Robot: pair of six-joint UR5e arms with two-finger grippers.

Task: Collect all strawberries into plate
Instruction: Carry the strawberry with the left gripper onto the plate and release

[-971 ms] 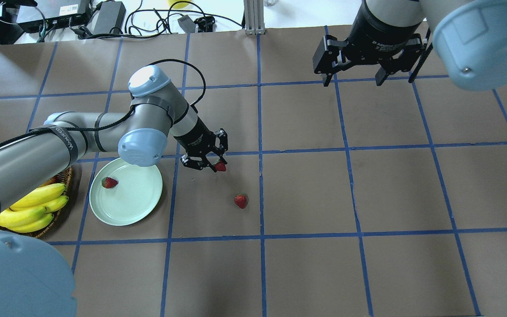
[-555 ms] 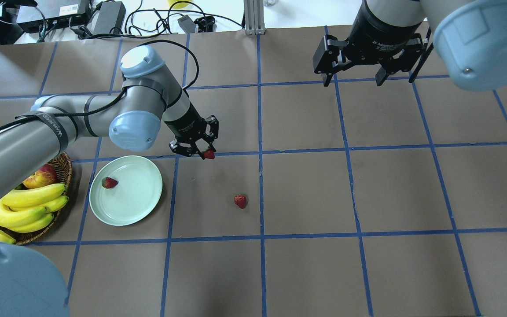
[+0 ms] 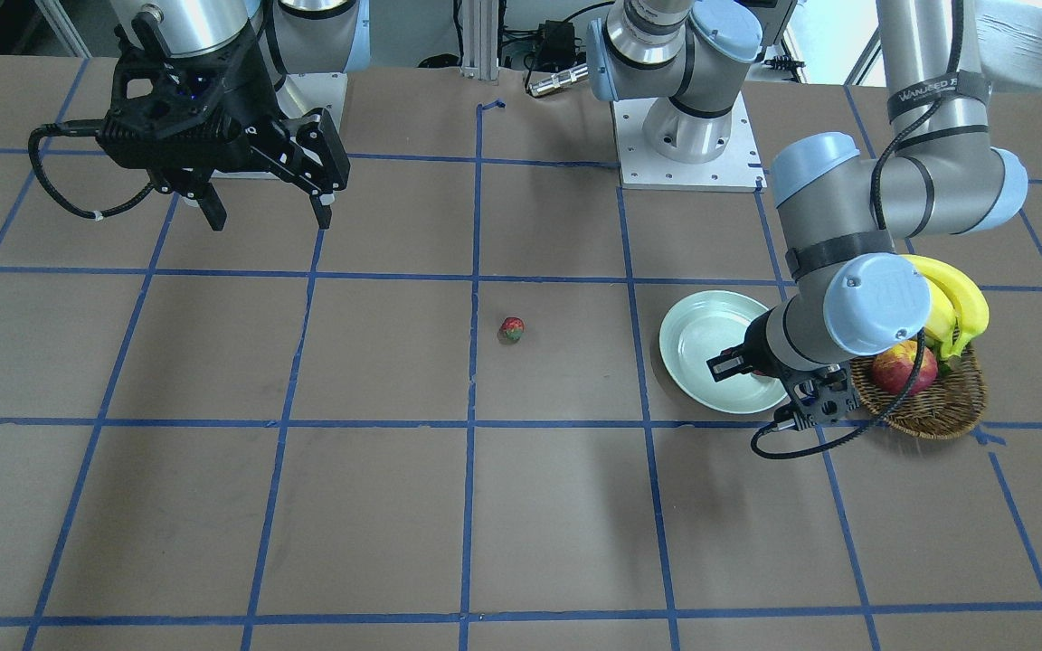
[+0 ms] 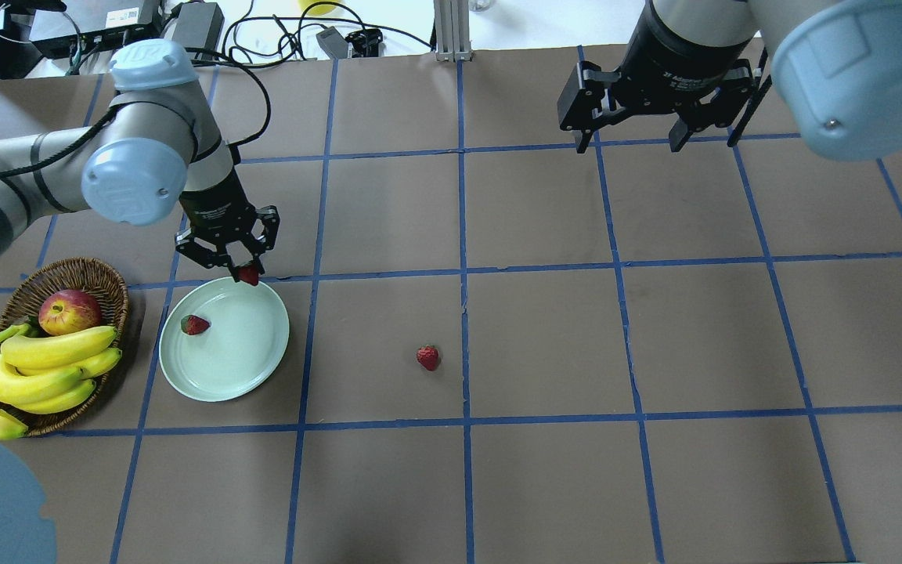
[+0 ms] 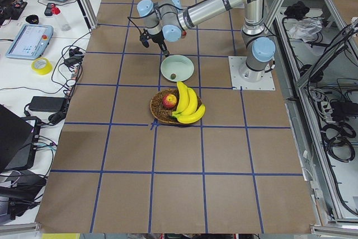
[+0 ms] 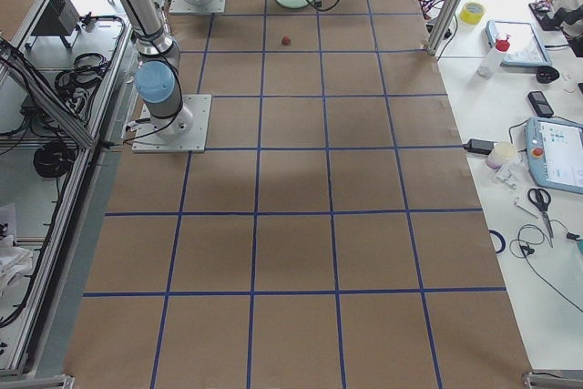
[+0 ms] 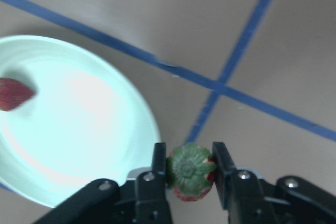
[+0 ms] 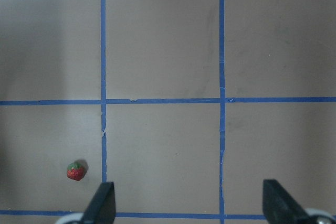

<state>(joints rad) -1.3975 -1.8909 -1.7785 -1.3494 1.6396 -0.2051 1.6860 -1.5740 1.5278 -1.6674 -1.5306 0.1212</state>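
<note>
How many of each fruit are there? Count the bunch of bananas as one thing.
Strawberries: 3
Apple: 1
Bunch of bananas: 1
Total: 5

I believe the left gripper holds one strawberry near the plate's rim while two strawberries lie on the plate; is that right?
Not quite: only one strawberry lies on the plate; the third strawberry lies on the table, as the overhead view shows. The rest holds.

Overhead and front-facing cameras look down from opposite sides, sharing the plate [image 4: 232, 368].
</note>
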